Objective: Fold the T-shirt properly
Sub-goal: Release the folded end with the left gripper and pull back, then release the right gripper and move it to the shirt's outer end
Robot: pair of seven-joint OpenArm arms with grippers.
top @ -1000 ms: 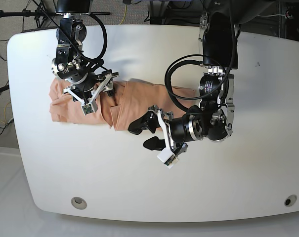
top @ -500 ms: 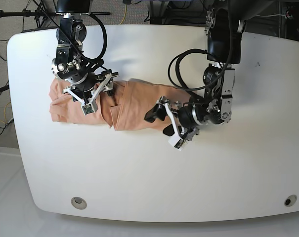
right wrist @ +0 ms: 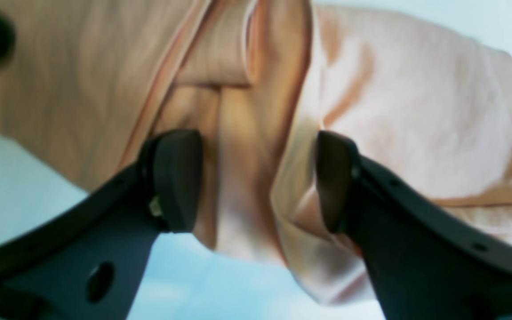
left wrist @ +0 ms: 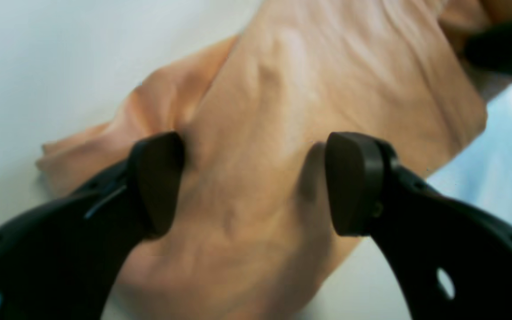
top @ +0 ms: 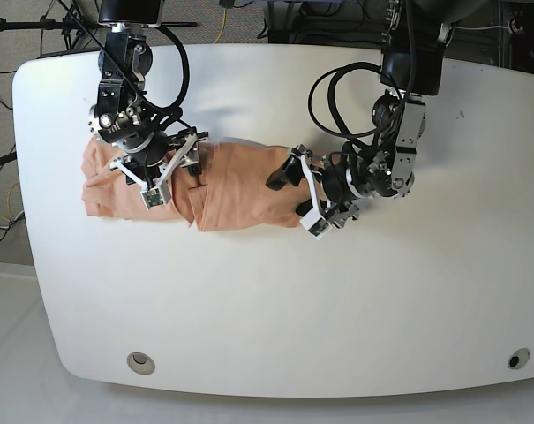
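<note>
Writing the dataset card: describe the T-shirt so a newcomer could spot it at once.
Start at the white table that fills the base view. Between the two black arms, across its upper left part, lies the T-shirt, a rumpled, folded-over band of peach-pink cloth. It is the only soft, coloured thing there.

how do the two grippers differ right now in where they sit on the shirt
The left gripper sits at the end of the T-shirt nearest the table's middle, its fingers spanning creased, folded-over cloth. The right gripper sits further along, towards the bunched end, straddling a raised fold and seams. The left reaches in sideways from a bent arm; the right hangs from an arm coming straight down the table. Both stand open, with cloth between the fingers.
</note>
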